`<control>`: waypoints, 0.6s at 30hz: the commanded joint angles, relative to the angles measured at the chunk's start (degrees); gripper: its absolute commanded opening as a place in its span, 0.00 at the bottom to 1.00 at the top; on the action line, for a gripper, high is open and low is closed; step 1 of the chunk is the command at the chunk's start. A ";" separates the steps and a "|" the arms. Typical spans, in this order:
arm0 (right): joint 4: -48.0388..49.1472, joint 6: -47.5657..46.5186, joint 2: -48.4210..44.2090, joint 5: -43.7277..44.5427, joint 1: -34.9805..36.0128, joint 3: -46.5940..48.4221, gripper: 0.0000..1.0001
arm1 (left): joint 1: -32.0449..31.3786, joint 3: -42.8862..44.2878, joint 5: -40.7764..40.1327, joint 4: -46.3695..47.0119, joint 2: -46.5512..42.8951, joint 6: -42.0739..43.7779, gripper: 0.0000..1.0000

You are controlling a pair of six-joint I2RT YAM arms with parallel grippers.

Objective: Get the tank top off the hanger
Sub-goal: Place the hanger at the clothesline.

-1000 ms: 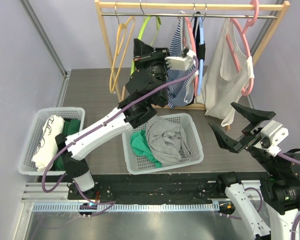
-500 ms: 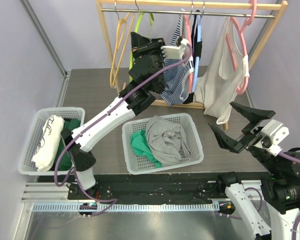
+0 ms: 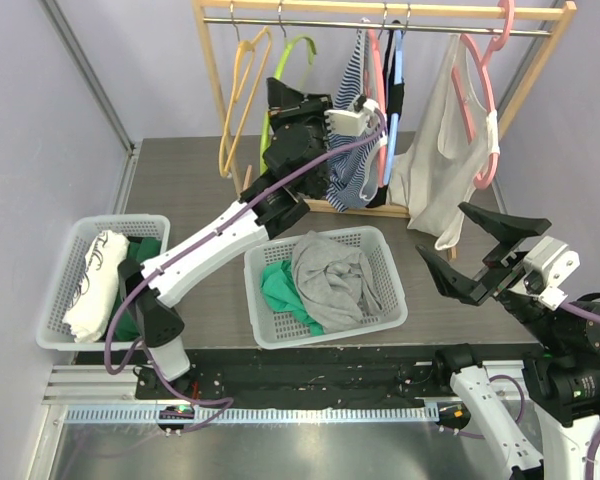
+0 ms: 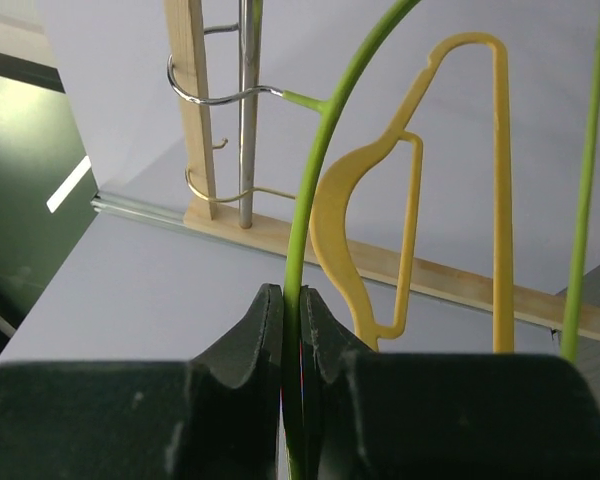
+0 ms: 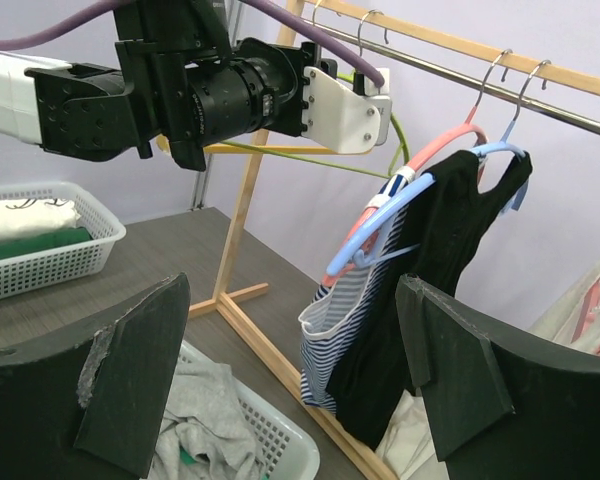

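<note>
Green hanger (image 4: 305, 200), yellow hanger (image 4: 500, 200), black garment (image 5: 430, 270), and a tank top (image 5: 330, 330) striped seemingly navy and white.

Top external: looking down from above and behind the arm bases toward the far wall, from well back, taking in the whole desk (image 3: 180, 180) and wooden rack (image 3: 320, 9).
Left wrist: sitting right behind the left end effector (image 4: 291, 300), facing the rack's post and rail, very near the green hanger (image 4: 315, 170).
Right wrist: looking from the near right over the right end effector (image 5: 290, 290) toward the far left, at middle distance.
Shared: all three are showing the rack and green hanger; top and right wrist are both catching the left arm (image 5: 90, 90).
</note>
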 commanded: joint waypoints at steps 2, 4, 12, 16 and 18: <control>1.66 1.03 1.70 -0.35 -0.06 1.96 0.92 | 0.14 -2.01 -0.21 1.79 -4.69 -0.03 0.00; 1.92 1.21 1.87 -0.09 -0.06 1.96 0.92 | 0.14 -0.44 -0.13 1.79 -4.43 -0.38 0.05; 1.57 4.28 4.95 3.69 -0.06 3.89 0.96 | -1.35 5.28 0.84 1.96 -4.25 -0.30 0.99; 1.22 5.07 6.44 5.27 -0.15 4.68 0.99 | -3.11 4.85 1.55 1.44 -6.18 -2.40 1.00; 1.04 5.60 7.23 5.89 -0.06 5.30 1.00 | -4.07 3.79 1.11 -1.63 -7.76 -5.21 1.00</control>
